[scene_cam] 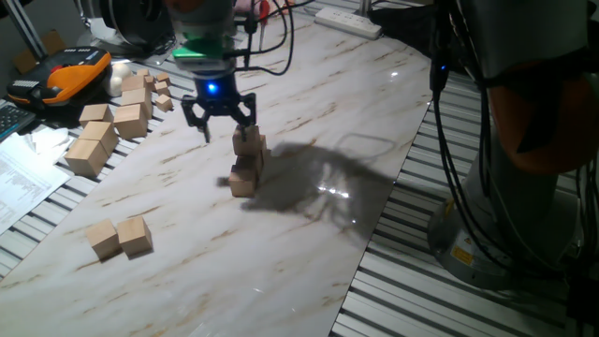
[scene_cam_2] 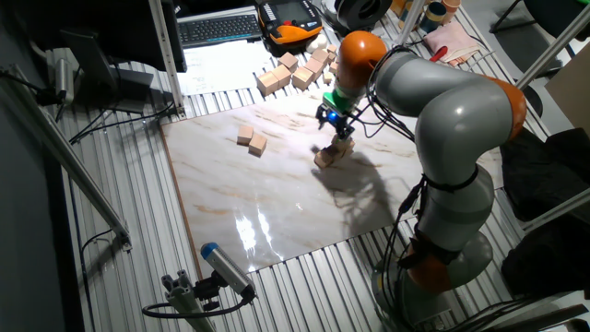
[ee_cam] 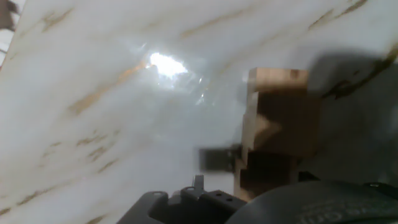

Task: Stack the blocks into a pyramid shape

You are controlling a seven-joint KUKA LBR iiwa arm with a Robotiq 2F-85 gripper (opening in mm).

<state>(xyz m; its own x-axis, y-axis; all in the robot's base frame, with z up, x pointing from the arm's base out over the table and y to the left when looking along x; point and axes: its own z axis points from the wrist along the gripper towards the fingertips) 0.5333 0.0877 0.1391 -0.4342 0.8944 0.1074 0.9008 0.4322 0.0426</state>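
Far left in one fixed view: an orange-and-black tool (scene_cam: 70,75) at the tabletop's edge, papers (scene_cam: 23,183) below it. Next over, a heap of pale cubes, some of them smaller, on the slatted surface just off the marble tabletop (scene_cam: 187,271). Lower left on the marble: two small tan cubes (scene_cam: 122,236) side by side, touching or nearly so, well apart from everything else.

Toward the middle: the stack of cubes (scene_cam: 247,161), built up in a crooked column, upper cubes shifted a little against the lower ones; exact count hard to tell, roughly four. Directly above and slightly left of the stack's top: the gripper (scene_cam: 218,122), blue light glowing on its body, black fingers (scene_cam: 198,120) spread apart and holding nothing, hanging just over the top cube. Cannot tell whether a fingertip touches it.

Right of the stack: dark shadow across the marble with a bright glare patch.

From the other fixed view: same pair of cubes (scene_cam_2: 251,140) left of centre, stack (scene_cam_2: 334,151) under the gripper (scene_cam_2: 333,118), grey-and-orange arm (scene_cam_2: 452,120) arching in from the right.

In the hand view: blurred stack (ee_cam: 280,134) right of centre, seen from above.
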